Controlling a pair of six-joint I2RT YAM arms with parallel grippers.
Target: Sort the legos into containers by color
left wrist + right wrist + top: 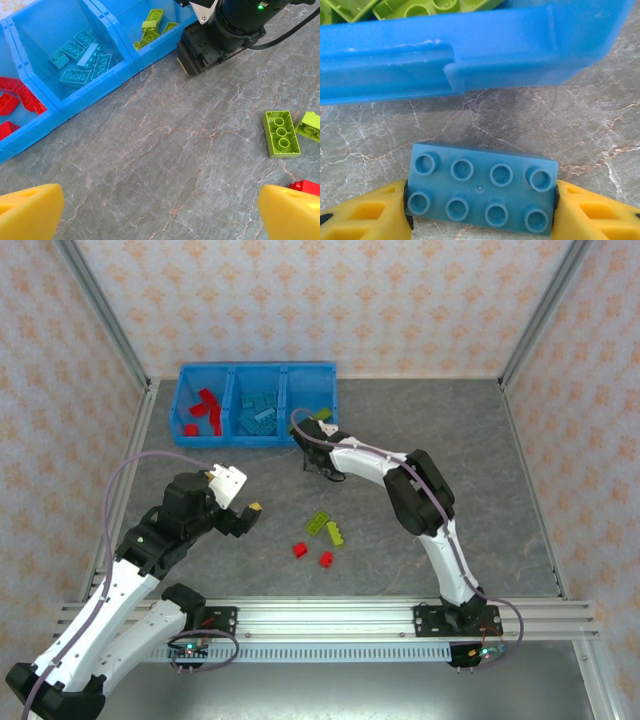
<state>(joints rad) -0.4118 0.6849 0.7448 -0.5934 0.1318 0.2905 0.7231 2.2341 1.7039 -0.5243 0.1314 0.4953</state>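
Light-blue lego [481, 194] on grey bench [580, 120], just beside containers [520, 45]; right end effector [480, 212] clamps both short ends. Left end effector [160, 212] spread wide above bench.

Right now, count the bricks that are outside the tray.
5. Two green bricks and two red bricks lie mid-table; one blue brick is clamped in the right gripper, just in front of the tray. The arms may hide others.
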